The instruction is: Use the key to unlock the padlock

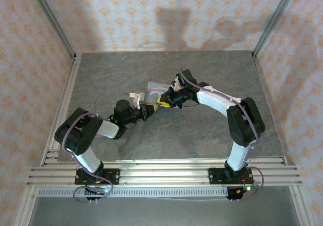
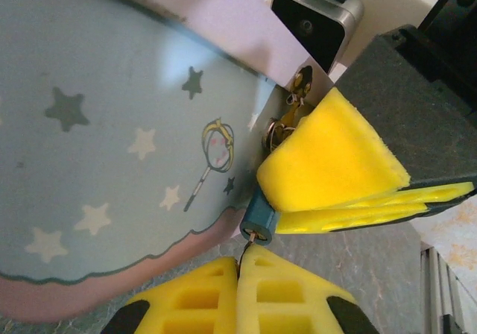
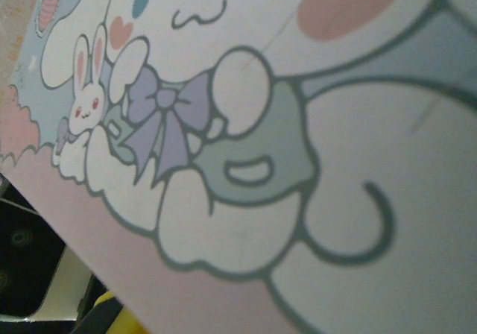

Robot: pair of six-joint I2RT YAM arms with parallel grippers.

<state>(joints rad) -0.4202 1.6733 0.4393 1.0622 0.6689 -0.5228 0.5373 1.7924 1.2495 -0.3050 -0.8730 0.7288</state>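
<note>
We're pinching the key [image 2: 252,238] w/ left gripper [image 2: 240,263] fully closed, tip at gold end of the padlock [image 2: 258,219]; right gripper [image 2: 273,209], narrow, is clamping padlock beside the tin [image 2: 112,162].

Soft, even light is filling the cell, while the close views are losing focus.

In the top view, light is coming from above and in front, throwing broad grey shadows onto the patterned back wall [image 1: 171,19] and leaving the table [image 1: 126,69] dull but readable. In the left wrist view, a pale glare is washing over the tin [image 2: 112,125] near its upper edge. In the right wrist view, the tin's cartoon lid [image 3: 246,125] is sitting too close, its outlines are smearing, and the lower left corner is sinking into darkness.
</note>
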